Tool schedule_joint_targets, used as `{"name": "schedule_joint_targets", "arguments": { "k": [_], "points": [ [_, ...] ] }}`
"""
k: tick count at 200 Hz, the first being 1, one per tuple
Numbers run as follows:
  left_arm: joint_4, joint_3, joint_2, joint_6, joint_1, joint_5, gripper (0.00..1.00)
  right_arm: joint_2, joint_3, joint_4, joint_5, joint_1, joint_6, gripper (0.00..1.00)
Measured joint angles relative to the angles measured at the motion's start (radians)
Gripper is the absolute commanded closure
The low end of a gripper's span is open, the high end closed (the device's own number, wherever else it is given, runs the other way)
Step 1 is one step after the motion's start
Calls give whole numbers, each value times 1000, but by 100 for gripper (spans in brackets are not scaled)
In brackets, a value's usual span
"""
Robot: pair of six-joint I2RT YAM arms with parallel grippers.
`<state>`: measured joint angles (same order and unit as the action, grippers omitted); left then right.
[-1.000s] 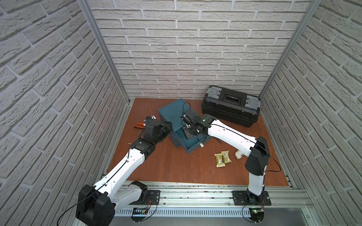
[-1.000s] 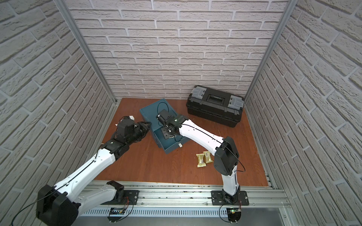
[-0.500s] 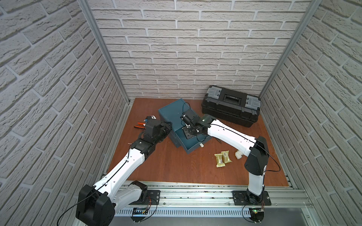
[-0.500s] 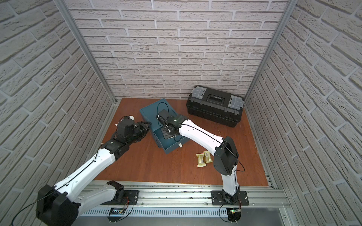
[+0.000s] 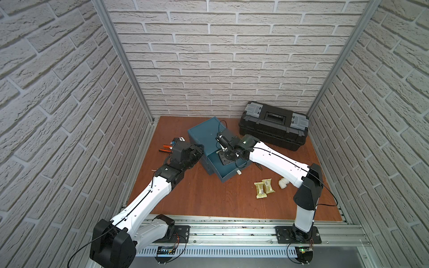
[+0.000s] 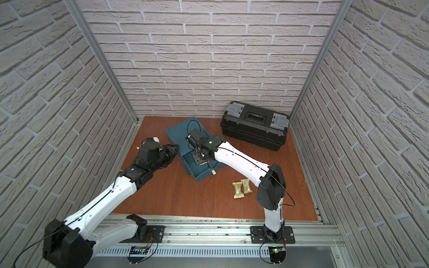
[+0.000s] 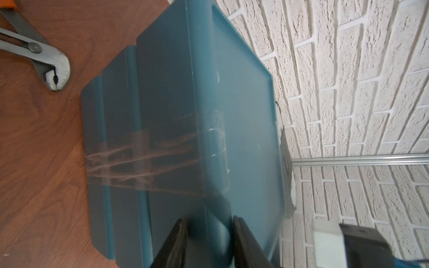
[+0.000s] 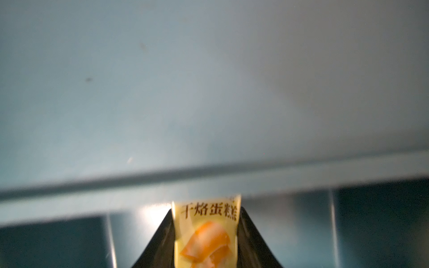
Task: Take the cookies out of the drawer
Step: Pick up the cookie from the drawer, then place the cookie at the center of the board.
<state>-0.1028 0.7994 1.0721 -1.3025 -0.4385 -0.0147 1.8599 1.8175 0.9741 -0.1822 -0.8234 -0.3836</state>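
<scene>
Teal plastic [image 8: 209,92] backs a pale-yellow, orange-printed cookie packet [image 8: 206,234].

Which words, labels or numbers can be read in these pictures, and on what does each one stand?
"干烙蛋糕": on the pale gold packet in the right gripper.
Two loose gold packets: print too small to read.
Black toolbox, blue drawer cabinet: no readable text.

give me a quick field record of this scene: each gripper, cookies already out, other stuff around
left gripper: shut on cabinet edge
right gripper: inside open drawer, gripping gold packet
out on table: two gold packets
other stuff: pliers, white elbow, black toolbox
</scene>
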Motion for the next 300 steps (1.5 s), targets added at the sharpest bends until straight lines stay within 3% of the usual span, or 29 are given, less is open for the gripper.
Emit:
{"name": "schedule_joint_targets", "arguments": {
  "k": [90,140,180,253,300],
  "points": [
    [-4,0,-2,0,0,3,64,-247,-59,76,-45,-14,-19,64],
    [-4,0,-2,0,0,2,65,-505,-275,128,-129,-16,-91,65],
    [-4,0,-2,0,0,2,65,-652,-547,154,-133,-22,-188,65],
    [-4,0,-3,0,0,3,65,-656,-961,-107,-106,-153,-411,66],
    [-5,0,-4,-1,0,3,66,-581,-1045,-281,-115,-154,-462,67]
  ]
}}
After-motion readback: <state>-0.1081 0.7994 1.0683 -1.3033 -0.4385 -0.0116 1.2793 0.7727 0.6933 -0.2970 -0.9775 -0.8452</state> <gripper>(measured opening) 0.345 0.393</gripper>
